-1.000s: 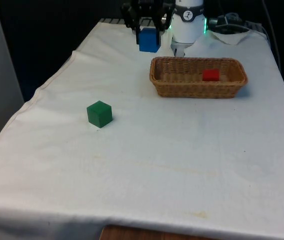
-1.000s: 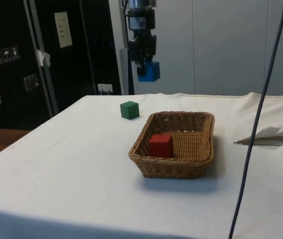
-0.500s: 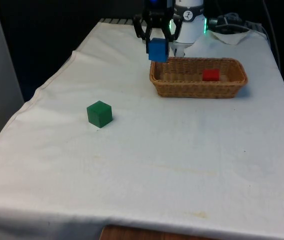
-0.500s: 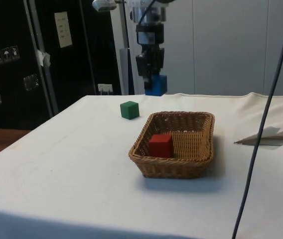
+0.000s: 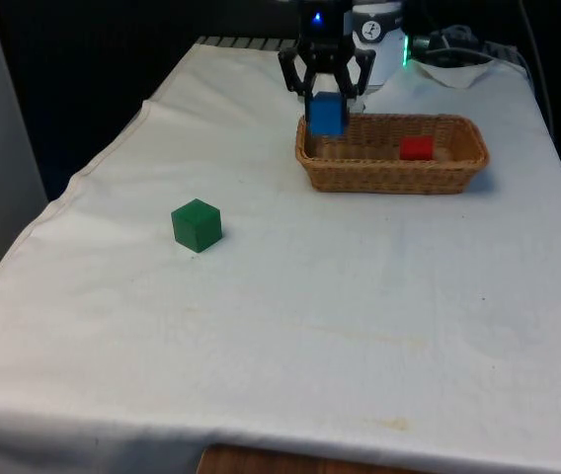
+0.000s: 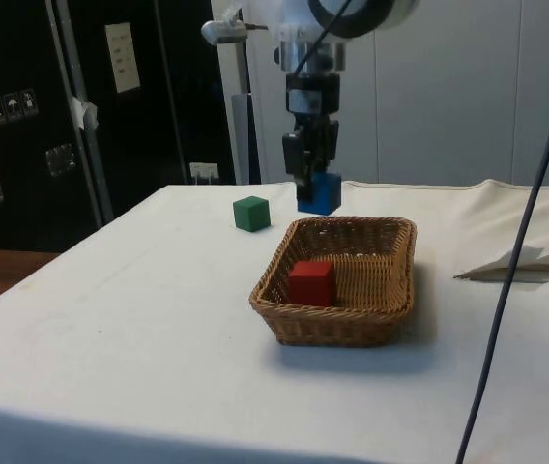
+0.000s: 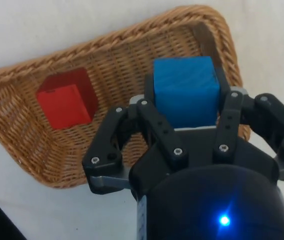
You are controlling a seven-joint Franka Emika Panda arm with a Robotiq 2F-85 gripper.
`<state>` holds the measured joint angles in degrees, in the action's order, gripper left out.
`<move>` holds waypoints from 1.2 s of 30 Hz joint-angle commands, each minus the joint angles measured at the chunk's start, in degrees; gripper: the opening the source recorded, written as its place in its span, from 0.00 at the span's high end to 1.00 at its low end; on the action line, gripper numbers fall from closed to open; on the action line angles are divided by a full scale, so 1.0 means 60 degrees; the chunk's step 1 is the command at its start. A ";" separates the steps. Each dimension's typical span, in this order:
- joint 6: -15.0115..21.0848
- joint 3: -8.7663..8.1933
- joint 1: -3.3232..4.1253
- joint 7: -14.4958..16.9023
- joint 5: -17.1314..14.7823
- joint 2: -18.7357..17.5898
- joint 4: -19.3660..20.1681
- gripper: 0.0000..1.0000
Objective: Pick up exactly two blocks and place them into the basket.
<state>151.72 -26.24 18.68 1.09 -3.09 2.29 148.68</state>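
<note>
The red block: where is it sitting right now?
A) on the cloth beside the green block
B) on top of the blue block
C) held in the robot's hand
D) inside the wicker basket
D: the red block lies inside the wicker basket, while the hand holds the blue block.

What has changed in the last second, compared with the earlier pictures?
The gripper, shut on the blue block, has carried it toward the front view's right and lower, from beside the basket to over its end away from the red block. It has not let go. The red block, the basket and the green block stayed where they were.
</note>
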 commanded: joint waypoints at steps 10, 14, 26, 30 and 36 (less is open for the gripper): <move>0.1261 0.0220 0.0057 0.0048 -0.0506 0.0134 0.1089 0.99; 0.1557 0.0353 0.0067 0.0067 -0.0773 0.0086 0.1318 0.99; 0.2091 0.0716 0.0057 0.0210 -0.1652 -0.0439 0.1518 0.99; 0.2177 0.0783 0.0010 0.0248 -0.1709 -0.0649 0.1451 0.99; 0.2235 0.0716 0.0000 0.0067 -0.1442 -0.0879 0.1366 0.77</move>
<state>165.13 -21.94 18.68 1.49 -11.75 -2.98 156.88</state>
